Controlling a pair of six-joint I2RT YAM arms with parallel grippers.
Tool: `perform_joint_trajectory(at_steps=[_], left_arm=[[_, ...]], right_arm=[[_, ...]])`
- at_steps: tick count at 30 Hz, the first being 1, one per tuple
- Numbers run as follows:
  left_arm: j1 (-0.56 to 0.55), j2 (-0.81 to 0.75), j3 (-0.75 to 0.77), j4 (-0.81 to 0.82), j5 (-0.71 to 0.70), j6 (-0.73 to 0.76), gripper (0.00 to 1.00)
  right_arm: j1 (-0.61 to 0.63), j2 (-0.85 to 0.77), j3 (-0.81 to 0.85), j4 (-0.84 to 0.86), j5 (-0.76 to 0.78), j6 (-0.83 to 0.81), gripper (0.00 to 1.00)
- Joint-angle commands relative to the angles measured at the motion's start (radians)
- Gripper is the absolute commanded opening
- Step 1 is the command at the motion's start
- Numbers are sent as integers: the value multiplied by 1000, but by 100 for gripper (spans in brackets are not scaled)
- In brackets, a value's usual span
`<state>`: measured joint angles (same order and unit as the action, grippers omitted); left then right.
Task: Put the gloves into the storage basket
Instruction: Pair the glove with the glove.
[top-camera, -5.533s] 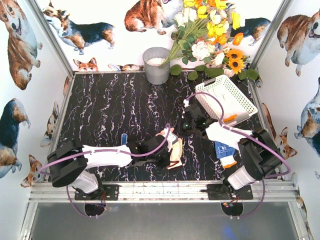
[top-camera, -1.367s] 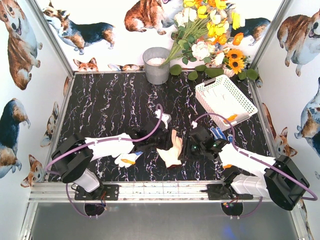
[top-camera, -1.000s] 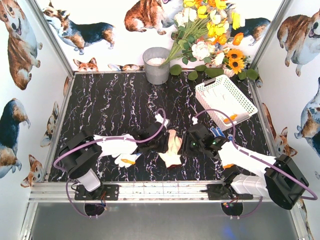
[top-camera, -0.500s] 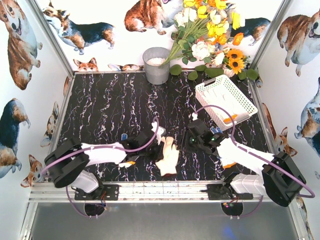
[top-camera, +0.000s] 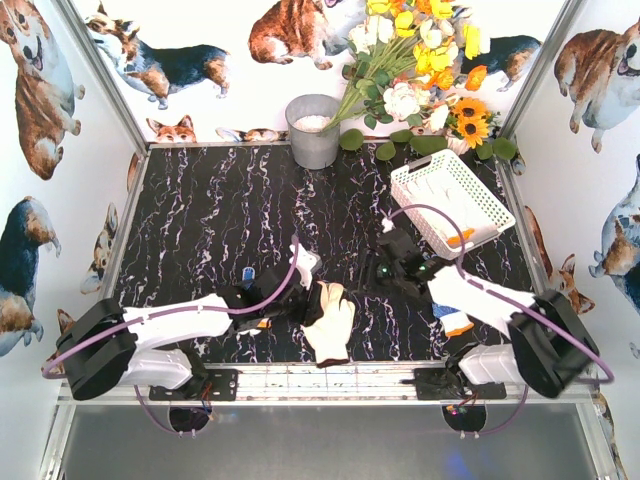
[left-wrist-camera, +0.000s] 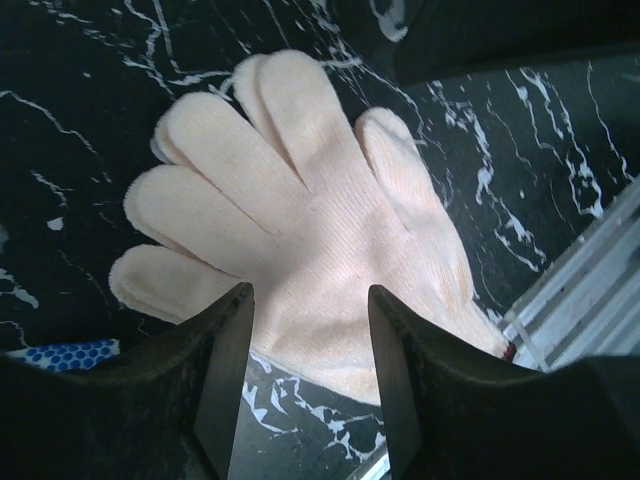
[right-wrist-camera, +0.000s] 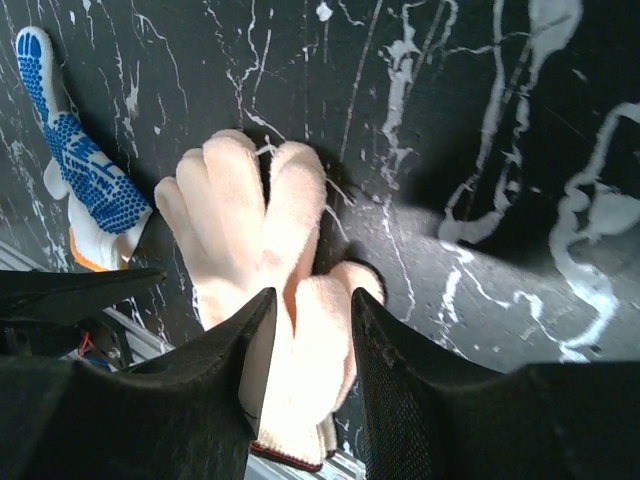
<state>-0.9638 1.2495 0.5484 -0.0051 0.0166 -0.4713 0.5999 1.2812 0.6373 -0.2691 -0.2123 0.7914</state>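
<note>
Left arm (top-camera: 180, 320) swung leftward; its gripper (left-wrist-camera: 308, 295) hovers over glove (left-wrist-camera: 300, 210).

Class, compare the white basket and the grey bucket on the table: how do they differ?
The basket is white, the bucket grey. The basket is rectangular with slotted sides, the bucket round with solid walls. The basket sits at the right, the bucket at the back edge. Both are open-topped, beside the flowers.

The glove (top-camera: 331, 322) lies on the table (top-camera: 200, 220), basket (top-camera: 480, 195) behind and rightward.
</note>
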Motion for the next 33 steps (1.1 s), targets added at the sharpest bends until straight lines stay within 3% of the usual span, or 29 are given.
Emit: perform_joint_trajectory(at_steps=[1,12,24,33], left_arm=[[24,23,36,24,-71,-58,42],[31,114,74,75,-32,-56,36],[31,201,45,140,4,-60,34],[34,216,5,126,-16,-49,32]], right_arm=[[-5,87,82,113,-80,-1,38],[-6,253,127,186,-132,13,36],[-5,299,134,206,-134,17,34],[-5,329,156,291,-192,25,3]])
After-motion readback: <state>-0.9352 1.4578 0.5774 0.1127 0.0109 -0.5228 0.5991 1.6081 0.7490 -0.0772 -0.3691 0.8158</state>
